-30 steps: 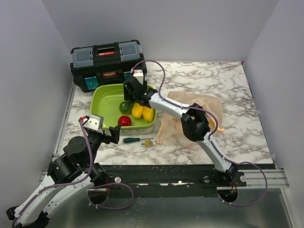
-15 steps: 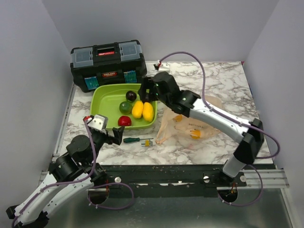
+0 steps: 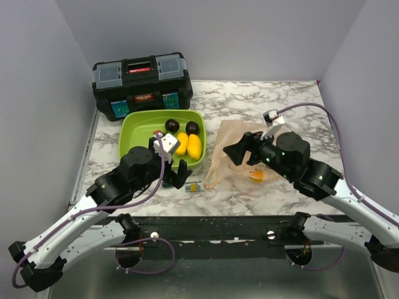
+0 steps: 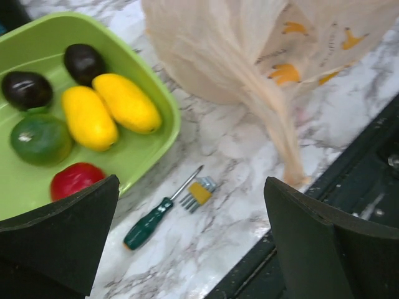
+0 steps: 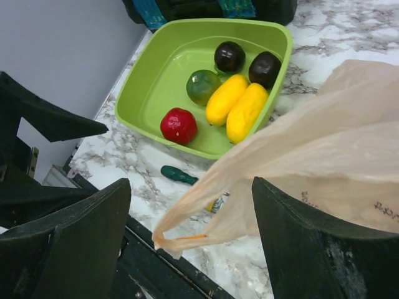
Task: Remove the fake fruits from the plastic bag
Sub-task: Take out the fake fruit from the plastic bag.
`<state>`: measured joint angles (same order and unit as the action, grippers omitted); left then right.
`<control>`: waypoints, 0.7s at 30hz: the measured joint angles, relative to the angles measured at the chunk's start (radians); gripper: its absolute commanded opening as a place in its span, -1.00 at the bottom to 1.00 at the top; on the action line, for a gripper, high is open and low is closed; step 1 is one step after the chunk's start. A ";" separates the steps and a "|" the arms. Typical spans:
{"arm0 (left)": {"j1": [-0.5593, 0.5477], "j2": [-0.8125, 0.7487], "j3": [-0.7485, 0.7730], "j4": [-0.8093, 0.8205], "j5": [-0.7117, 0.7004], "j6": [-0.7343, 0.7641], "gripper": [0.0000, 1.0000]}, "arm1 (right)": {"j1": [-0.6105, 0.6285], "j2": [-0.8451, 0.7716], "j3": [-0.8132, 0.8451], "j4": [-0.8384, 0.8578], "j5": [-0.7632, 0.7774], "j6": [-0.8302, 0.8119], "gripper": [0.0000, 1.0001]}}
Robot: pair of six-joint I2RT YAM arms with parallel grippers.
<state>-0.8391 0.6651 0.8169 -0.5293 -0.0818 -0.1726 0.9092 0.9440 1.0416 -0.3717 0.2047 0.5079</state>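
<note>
Bright, even light, soft shadows; wrist views sharp, slightly blurred edges.

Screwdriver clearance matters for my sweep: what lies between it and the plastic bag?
A small yellow key set beside the screwdriver, seen in left wrist view.

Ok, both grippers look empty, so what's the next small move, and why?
Probably lower the right gripper, open and empty above the plastic bag, toward it. Six pieces already lie in the green tray, and the orange on the bag is only print. The left gripper is open too.
</note>
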 measured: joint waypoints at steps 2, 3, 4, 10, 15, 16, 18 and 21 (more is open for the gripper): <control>0.000 0.063 0.043 0.013 0.079 -0.016 0.97 | 0.000 -0.065 -0.028 -0.033 0.022 0.016 0.61; 0.000 0.093 0.061 0.017 0.104 -0.020 0.96 | 0.000 -0.080 -0.038 -0.045 0.032 0.023 0.61; 0.000 0.139 0.092 0.017 0.145 -0.027 0.96 | 0.000 -0.097 -0.050 -0.062 0.050 0.035 0.61; 0.000 0.414 0.228 0.016 0.260 -0.046 0.88 | 0.000 -0.081 -0.105 -0.150 0.112 0.104 0.56; 0.001 0.556 0.268 -0.020 0.310 -0.058 0.70 | 0.001 0.026 -0.110 -0.208 0.198 0.150 0.54; 0.001 0.568 0.268 -0.026 0.320 -0.063 0.65 | 0.001 0.048 -0.110 -0.224 0.229 0.164 0.54; 0.001 0.584 0.268 -0.037 0.343 -0.072 0.52 | 0.001 0.084 -0.112 -0.246 0.282 0.185 0.55; 0.001 0.586 0.259 -0.028 0.393 -0.100 0.21 | 0.001 0.099 -0.142 -0.240 0.344 0.188 0.55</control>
<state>-0.8379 1.2510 1.0763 -0.5575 0.3107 -0.2726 0.9100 1.0431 0.9001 -0.6121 0.5484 0.6964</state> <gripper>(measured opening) 0.764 0.773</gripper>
